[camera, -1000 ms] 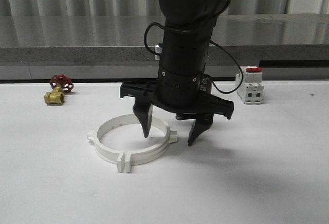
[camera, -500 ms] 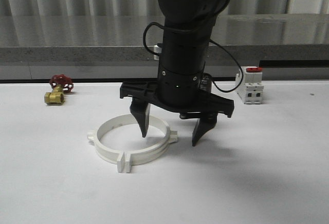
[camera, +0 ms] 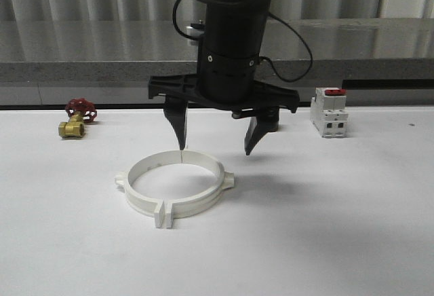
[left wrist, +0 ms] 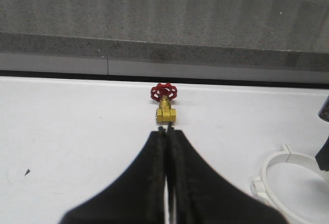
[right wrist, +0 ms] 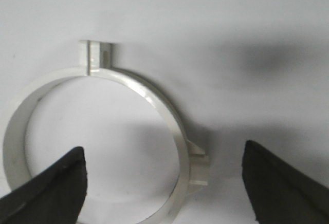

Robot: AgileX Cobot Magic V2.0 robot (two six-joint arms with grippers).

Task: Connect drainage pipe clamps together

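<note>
**Right arm lifts clear of the joined ring**

Rising since 1 second ago, the right gripper (camera: 214, 140) has left the ring and now hangs above its far rim, fingers spread wide and holding nothing; earlier one finger reached down inside the ring and the other stood just outside its right side. The ring itself has not shifted.

The 2 pipe clamps (camera: 175, 186) lie flat on the white bench (camera: 339, 228), closed into 1 ring, with paired flanges meeting at the front (camera: 163, 214) and small tabs at the left and right sides. In the right wrist view only the ring's right part sits between the 2 spread fingers, a flange pair (right wrist: 96, 57) pressed together. Whether the halves have actually locked cannot be told.

The left gripper (left wrist: 165, 147) has its fingers pressed together, empty, pointing toward a brass valve with a red wheel (left wrist: 164, 103).

The ring looks like light, stiff, smooth plastic, so it would likely slide under a sideways push. I judge the flanges or a pinch across the wall the best places to hold.

Open bench lies all around; the valve (camera: 76, 119) and a white breaker (camera: 330, 113) stand well apart.
</note>
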